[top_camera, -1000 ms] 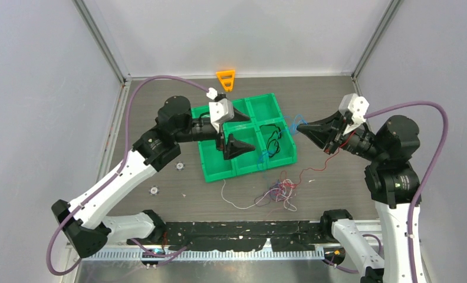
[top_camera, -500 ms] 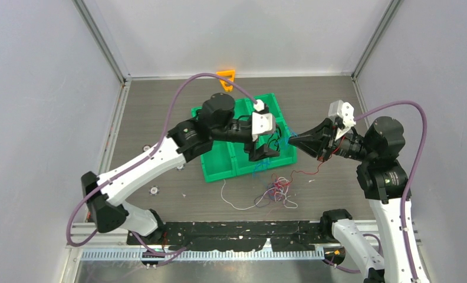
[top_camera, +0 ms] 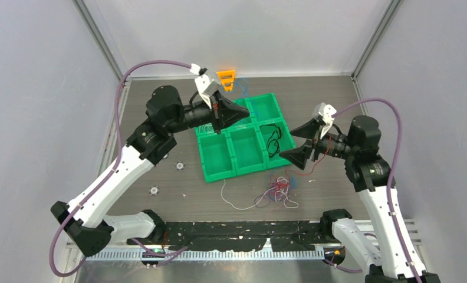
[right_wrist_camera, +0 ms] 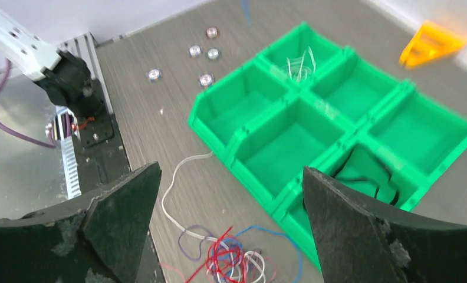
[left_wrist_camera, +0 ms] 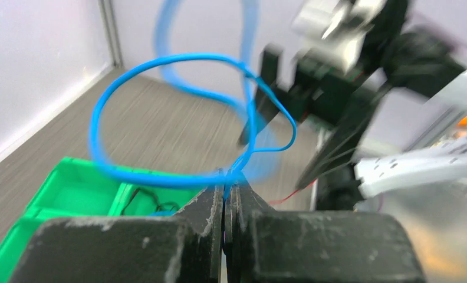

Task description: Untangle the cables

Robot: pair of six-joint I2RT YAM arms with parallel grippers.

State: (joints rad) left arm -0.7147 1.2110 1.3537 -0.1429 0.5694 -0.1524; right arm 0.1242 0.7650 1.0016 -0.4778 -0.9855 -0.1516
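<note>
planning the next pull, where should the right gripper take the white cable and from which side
Probably its free tail: the white cable runs as a single strand flat on bare table, left of the tangle and up to the near edge of the green bin. Come straight down with the open right gripper, jaws across the strand; nothing crosses it there.

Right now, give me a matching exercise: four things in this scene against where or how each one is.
1 blue cable
2 black cable
3 tangled cables
4 right gripper

A in a compartment of the green bin
B open, empty
C pinched in the shut left gripper
D on the table, outside the bin

Pairs: 1-C, 2-A, 3-D, 4-B
</note>
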